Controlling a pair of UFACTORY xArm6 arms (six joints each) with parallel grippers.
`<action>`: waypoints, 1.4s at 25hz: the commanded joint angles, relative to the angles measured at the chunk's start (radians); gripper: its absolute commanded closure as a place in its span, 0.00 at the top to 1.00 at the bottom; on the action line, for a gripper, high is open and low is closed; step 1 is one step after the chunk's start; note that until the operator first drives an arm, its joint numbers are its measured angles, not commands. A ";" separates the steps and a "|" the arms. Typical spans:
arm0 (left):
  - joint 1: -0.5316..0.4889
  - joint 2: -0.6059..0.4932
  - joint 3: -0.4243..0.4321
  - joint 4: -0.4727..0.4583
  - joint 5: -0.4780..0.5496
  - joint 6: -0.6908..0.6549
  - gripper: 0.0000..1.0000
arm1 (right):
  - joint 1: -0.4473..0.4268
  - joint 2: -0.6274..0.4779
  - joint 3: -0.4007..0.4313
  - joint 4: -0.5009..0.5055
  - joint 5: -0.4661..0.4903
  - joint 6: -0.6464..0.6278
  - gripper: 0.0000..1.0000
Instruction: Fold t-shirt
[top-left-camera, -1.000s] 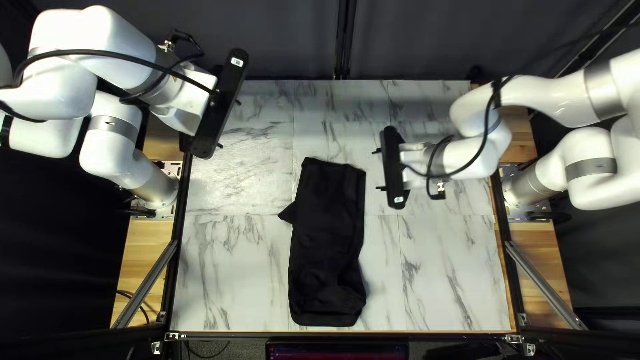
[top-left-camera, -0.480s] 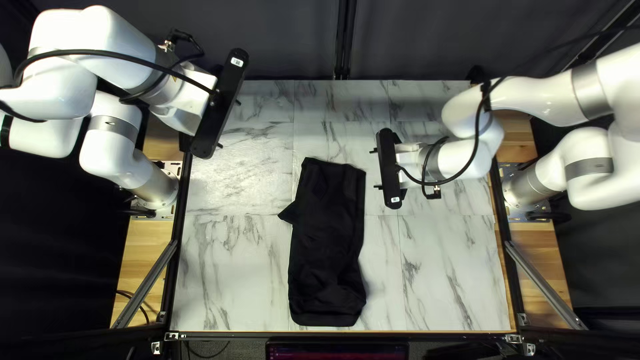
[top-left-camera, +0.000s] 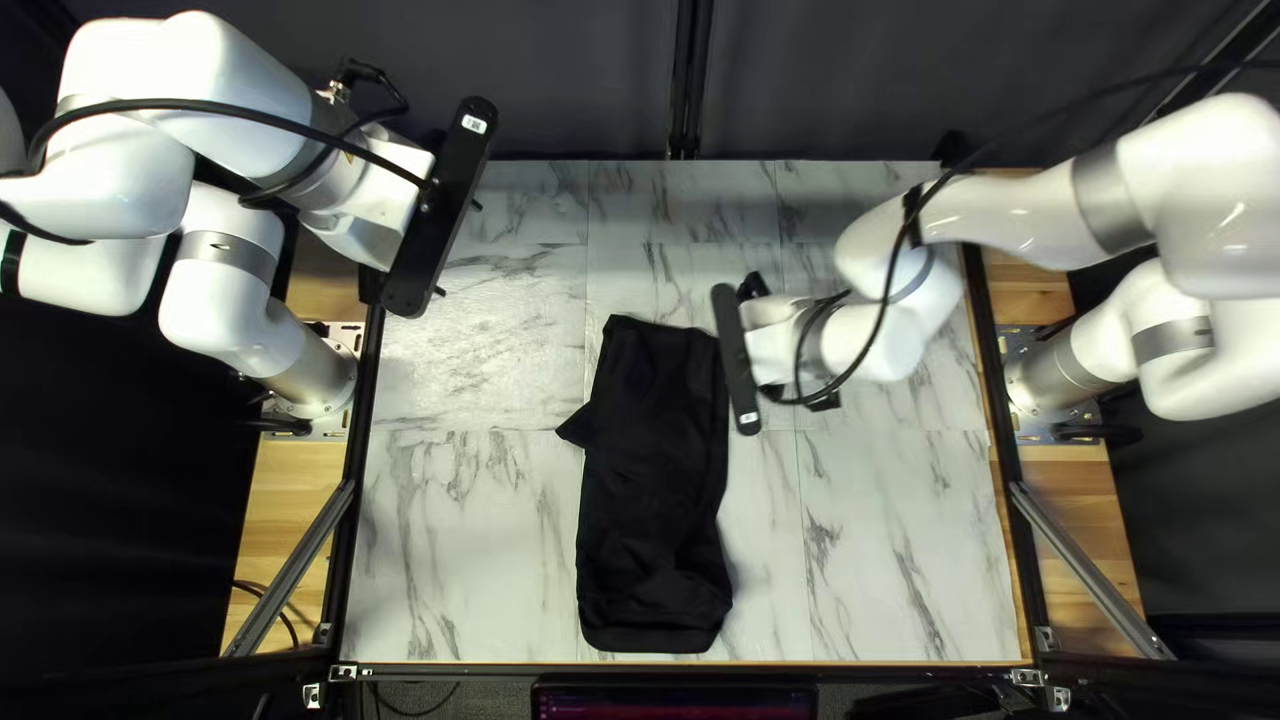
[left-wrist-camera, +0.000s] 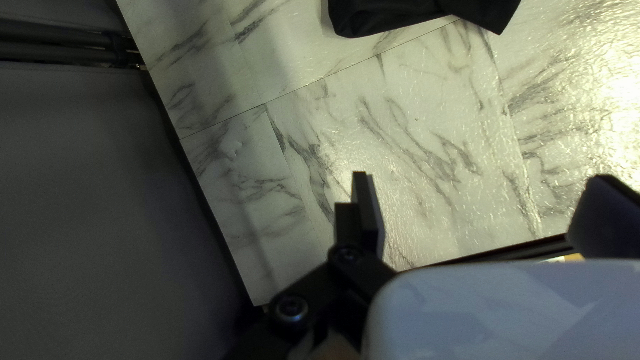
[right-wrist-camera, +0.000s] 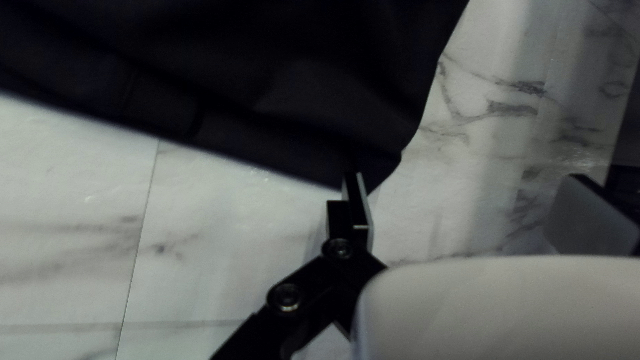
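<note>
Right gripper (right-wrist-camera: 465, 179) has moved in by t-shirt (top-left-camera: 654, 480)'s far-right corner (right-wrist-camera: 377, 162); its fingers, like left gripper (left-wrist-camera: 481, 177)'s, spread, empty. Looks light, limp; pinch all layers there.

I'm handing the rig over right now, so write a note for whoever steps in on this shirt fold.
Left gripper: open, holding nothing, off to the side, away from the shirt.
Right gripper: open, one finger by a far-end corner of the shirt, no grip.
Black t-shirt: mid-table, a long narrow strip, small flap sticking out on its left side.
Done: apparently the lengthwise folding.
Left: likely tuck the flap, then fold the strip shorter.
</note>
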 commanded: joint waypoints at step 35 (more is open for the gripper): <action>0.000 0.000 0.000 0.000 0.000 0.000 1.00 | -0.168 0.033 0.090 -0.451 -0.322 -0.039 1.00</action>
